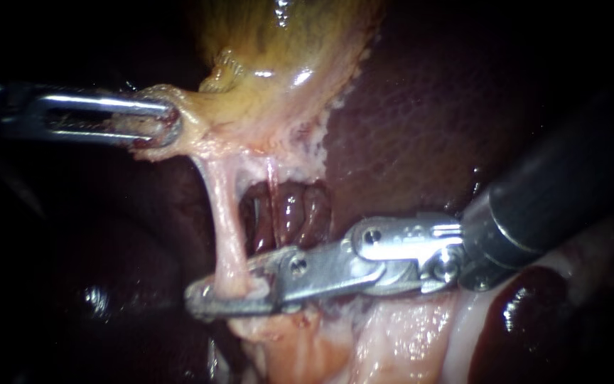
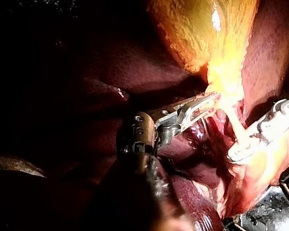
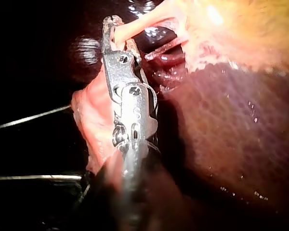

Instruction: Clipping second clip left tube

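Observation:
The left tube [image 1: 223, 213] is a pale pink strand running down from the gallbladder's [image 1: 286, 64] neck. My right instrument [image 1: 225, 290] comes in from the right, and its jaws straddle the tube's lower end, still apart around it. In its wrist view the same jaws [image 3: 116, 31] enclose the tube [image 3: 149, 19]. My left instrument [image 1: 168, 122] is shut on pale tissue at the gallbladder's neck and holds it stretched to the left. The left wrist view shows this grip [image 2: 208, 103], with the tube [image 2: 233, 126] and the right instrument [image 2: 245, 150] beyond it.
A thinner right tube [image 1: 271, 186] runs down beside the left one, over a dark red hollow. Dark liver [image 1: 421, 121] fills the right and the lower left. Pale fatty tissue [image 1: 378, 341] lies under the right instrument's jaws.

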Robot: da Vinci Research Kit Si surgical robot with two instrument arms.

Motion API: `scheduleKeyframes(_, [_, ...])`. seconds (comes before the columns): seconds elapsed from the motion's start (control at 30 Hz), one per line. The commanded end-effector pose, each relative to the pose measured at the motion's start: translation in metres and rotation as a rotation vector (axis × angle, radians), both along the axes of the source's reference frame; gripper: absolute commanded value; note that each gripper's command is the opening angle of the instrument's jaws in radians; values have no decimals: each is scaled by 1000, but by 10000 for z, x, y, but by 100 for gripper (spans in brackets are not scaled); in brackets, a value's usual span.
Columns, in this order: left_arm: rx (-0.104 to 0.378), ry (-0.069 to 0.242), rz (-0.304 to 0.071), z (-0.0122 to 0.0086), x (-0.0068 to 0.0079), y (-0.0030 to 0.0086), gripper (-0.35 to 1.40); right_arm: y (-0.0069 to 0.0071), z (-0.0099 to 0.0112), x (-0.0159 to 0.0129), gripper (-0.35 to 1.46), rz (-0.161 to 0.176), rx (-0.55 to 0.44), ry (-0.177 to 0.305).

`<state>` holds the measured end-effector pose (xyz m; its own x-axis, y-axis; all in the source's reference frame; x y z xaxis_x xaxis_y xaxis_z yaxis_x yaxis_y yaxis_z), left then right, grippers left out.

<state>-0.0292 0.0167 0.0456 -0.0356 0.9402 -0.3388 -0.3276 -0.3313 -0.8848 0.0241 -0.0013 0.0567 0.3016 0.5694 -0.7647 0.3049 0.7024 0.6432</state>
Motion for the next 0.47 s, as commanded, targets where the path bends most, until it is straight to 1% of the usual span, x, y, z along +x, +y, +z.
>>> scheduleKeyframes(0.03, [0, 0, 0, 0, 0, 0, -35, 1, -1, 1, -35, -11, -1, -16])
scheduleKeyframes(0.1, [0, 0, 0, 0, 0, 0, -35, 1, -1, 0, -35, -6, -12, -41])
scheduleKeyframes(0.13, [0, 0, 0, 1, 0, 0, -35, 2, -1, 0, -35, -7, -13, -43])
scheduleKeyframes(0.33, [0, 0, 0, 2, 0, 1, -35, 6, 2, -3, -35, -6, -12, -46])
scheduleKeyframes(0.4, [0, 0, 0, 2, 0, 1, -35, 8, 4, -3, -35, -24, -3, -31])
scheduleKeyframes(0.43, [0, 0, 0, 2, 0, 1, -35, 9, 6, -3, -23, -27, 0, -23])
scheduleKeyframes(0.47, [0, 0, 0, 2, 0, 1, -35, 10, 7, -4, -4, -16, 2, -16])
